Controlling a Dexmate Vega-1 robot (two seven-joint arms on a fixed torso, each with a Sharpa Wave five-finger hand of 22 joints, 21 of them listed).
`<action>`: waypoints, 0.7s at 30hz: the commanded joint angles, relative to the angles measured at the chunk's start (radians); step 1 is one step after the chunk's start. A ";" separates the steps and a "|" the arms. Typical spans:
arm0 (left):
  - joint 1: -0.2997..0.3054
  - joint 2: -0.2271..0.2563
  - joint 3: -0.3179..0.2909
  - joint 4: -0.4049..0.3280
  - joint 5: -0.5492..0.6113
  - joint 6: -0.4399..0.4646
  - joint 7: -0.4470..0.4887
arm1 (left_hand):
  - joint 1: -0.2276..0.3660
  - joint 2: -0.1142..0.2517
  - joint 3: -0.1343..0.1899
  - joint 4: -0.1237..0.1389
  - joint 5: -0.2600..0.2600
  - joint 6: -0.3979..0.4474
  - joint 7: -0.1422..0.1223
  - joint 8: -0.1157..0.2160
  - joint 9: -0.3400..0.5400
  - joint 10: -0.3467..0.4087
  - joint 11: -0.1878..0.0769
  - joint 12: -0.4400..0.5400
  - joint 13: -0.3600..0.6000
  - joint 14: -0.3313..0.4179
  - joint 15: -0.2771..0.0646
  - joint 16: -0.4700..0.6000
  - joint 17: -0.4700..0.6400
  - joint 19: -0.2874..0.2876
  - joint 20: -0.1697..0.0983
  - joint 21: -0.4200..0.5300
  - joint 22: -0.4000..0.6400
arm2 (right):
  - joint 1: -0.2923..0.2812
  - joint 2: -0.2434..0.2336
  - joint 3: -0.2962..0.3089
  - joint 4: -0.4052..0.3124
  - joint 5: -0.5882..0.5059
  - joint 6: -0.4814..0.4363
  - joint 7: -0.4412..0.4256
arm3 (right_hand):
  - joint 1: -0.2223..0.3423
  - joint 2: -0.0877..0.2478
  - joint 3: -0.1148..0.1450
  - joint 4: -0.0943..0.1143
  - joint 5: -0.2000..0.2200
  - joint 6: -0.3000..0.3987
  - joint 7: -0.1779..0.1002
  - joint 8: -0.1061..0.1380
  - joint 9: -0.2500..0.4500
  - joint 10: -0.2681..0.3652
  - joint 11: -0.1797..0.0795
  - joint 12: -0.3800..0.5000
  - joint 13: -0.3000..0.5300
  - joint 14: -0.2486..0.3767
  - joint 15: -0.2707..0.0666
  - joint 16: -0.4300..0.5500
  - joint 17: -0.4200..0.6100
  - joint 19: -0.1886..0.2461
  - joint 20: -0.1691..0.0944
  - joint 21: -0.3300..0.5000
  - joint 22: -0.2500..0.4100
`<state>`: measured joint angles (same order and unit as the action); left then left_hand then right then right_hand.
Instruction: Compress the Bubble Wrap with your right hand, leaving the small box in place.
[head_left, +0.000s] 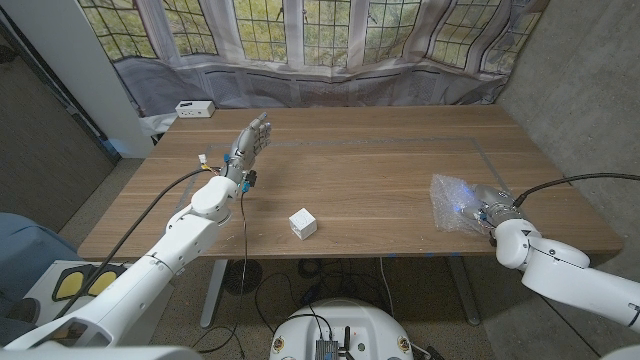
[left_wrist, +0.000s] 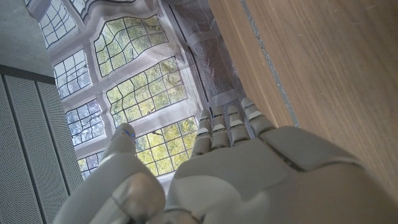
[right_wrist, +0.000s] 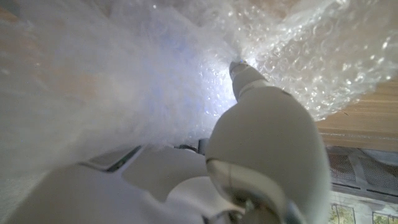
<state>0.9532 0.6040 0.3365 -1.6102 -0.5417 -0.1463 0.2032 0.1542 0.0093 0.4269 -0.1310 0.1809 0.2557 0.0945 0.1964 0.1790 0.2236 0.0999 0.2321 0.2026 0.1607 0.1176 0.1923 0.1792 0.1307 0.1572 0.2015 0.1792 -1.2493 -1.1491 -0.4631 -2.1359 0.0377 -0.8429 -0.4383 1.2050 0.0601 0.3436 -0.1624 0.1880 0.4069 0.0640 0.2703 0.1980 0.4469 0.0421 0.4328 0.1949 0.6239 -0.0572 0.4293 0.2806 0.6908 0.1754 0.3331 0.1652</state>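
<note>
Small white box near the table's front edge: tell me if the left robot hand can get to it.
Probably yes: the left robot hand is raised and open, and only bare tabletop separates it from the small white box.

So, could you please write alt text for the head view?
The right hand presses into clear crinkled bubble wrap at the wooden table's right side. A small white box sits apart, centre front; the left hand is raised, fingers apart.
</note>
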 joint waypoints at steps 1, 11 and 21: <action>0.009 -0.002 -0.002 -0.006 -0.003 -0.004 0.007 | 0.003 0.008 0.002 0.001 -0.003 0.011 0.003 0.002 0.003 0.008 -0.005 -0.003 0.002 0.012 0.001 0.000 0.002 0.001 0.008 -0.001 0.003 | -0.070 0.045 0.056 0.020 -0.034 0.088 -0.139 | 0.034 0.016 0.011 0.000 -0.008 0.061 -0.009 0.012 0.002 0.058 -0.009 0.013 0.002 0.071 -0.067 0.019 0.005 0.361 -0.377 0.025 0.013; 0.013 -0.004 -0.003 -0.006 -0.004 -0.008 0.009 | 0.003 0.009 0.002 0.001 -0.003 0.016 0.000 0.002 0.004 0.011 -0.008 -0.003 0.002 0.014 0.001 0.000 0.002 0.002 0.011 0.000 0.004 | -0.111 0.073 0.095 0.021 -0.072 0.137 -0.198 | 0.051 0.045 0.018 0.007 -0.007 0.131 -0.019 0.023 0.001 0.123 -0.006 0.020 0.001 0.131 -0.079 0.029 0.015 0.391 -0.380 0.041 0.016; 0.014 -0.004 -0.005 -0.002 -0.008 -0.009 0.006 | 0.002 0.010 0.001 0.001 -0.003 0.019 0.001 0.002 0.004 0.013 -0.008 -0.002 0.002 0.017 0.003 0.000 0.002 0.002 0.011 0.000 0.004 | -0.139 0.097 0.129 -0.001 -0.115 0.141 -0.231 | 0.057 0.053 0.019 0.007 -0.004 0.155 -0.023 0.024 0.001 0.144 -0.009 0.020 0.001 0.151 -0.087 0.030 0.021 0.400 -0.383 0.048 0.017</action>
<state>0.9626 0.6014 0.3347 -1.6145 -0.5458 -0.1529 0.2103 0.1543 0.0093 0.4268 -0.1310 0.1809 0.2700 0.0946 0.1964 0.1790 0.2289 0.0946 0.2321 0.2024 0.1722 0.1210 0.1923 0.1791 0.1307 0.1572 0.2015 0.1791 -1.3555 -1.0776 -0.3751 -2.1178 -0.0089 -0.7354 -0.5880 1.2584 0.1029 0.3562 -0.1585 0.1806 0.5540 0.0410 0.2889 0.1959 0.5844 0.0357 0.4444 0.1951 0.7646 -0.0805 0.4549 0.2998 1.0867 -0.1900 0.3757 0.1815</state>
